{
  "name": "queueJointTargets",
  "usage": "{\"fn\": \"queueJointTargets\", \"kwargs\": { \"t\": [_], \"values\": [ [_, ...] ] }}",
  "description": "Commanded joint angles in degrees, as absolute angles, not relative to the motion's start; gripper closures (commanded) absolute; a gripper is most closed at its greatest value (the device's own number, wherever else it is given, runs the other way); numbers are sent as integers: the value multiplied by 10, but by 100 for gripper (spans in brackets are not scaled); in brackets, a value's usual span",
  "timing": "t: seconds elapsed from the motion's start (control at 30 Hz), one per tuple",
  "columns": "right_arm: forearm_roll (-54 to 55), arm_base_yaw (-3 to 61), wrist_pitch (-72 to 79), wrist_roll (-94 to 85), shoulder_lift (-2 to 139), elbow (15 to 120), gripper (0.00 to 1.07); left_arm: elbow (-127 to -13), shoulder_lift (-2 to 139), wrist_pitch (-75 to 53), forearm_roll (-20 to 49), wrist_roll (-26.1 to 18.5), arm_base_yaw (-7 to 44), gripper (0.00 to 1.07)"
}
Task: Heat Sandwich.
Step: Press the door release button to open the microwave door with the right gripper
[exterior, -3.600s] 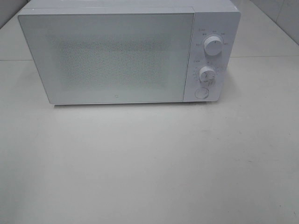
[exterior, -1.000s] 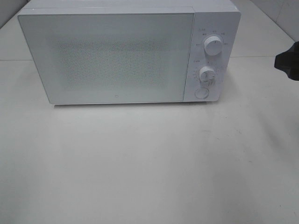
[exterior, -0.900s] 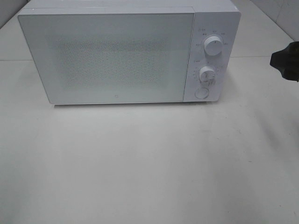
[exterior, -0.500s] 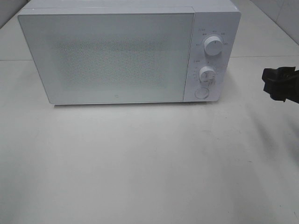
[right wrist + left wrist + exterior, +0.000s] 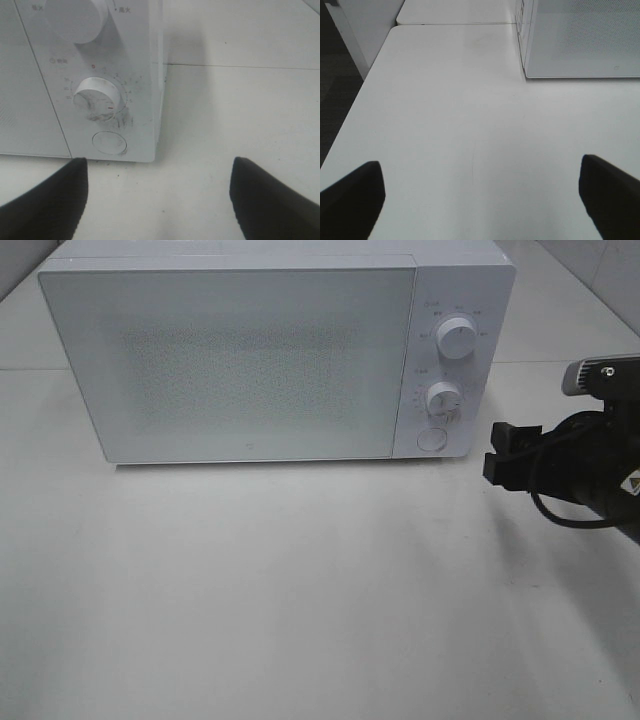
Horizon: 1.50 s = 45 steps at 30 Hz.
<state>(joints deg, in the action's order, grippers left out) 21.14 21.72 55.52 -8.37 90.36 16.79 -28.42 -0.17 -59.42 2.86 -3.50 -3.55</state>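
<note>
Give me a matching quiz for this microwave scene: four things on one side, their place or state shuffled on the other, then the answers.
Things:
1. microwave door
2. lower dial
3. right gripper
4. left gripper

Places or states:
A. between the upper dial and the round button
B. open, out of the high camera's view
C. closed
D. open, just right of the control panel

Pairs: 1-C, 2-A, 3-D, 4-B.

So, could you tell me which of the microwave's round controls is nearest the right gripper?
The flat bottom button, under the raised lower knob and upper knob.
</note>
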Motion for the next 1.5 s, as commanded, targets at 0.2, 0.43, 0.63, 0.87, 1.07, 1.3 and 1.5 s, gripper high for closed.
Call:
{"fn": "queueJointTargets", "kwargs": {
  "t": [0.2, 0.43, 0.63, 0.87, 1.07, 1.3, 1.5],
  "values": [
    [328, 310, 606, -91, 937, 168, 31, -282, -17, -589, 33, -34, -38, 5],
    [390, 378, 622, -91, 949, 168, 31, -282, -17, -589, 33, -34, -38, 5],
    [402, 391, 621, -91, 949, 168, 31, -282, -17, -589, 33, -34, -38, 5],
    [406, 391, 603, -46, 949, 168, 31, -282, -17, -589, 33, -34, -38, 5],
    [406, 391, 604, 45, 949, 168, 31, -282, -17, -589, 33, -34, -38, 5],
    [406, 391, 603, 209, 949, 168, 31, -282, -17, -589, 33, -34, -38, 5],
    [396, 391, 598, 410, 949, 168, 31, -282, -17, -589, 33, -34, -38, 5]
  ]
}}
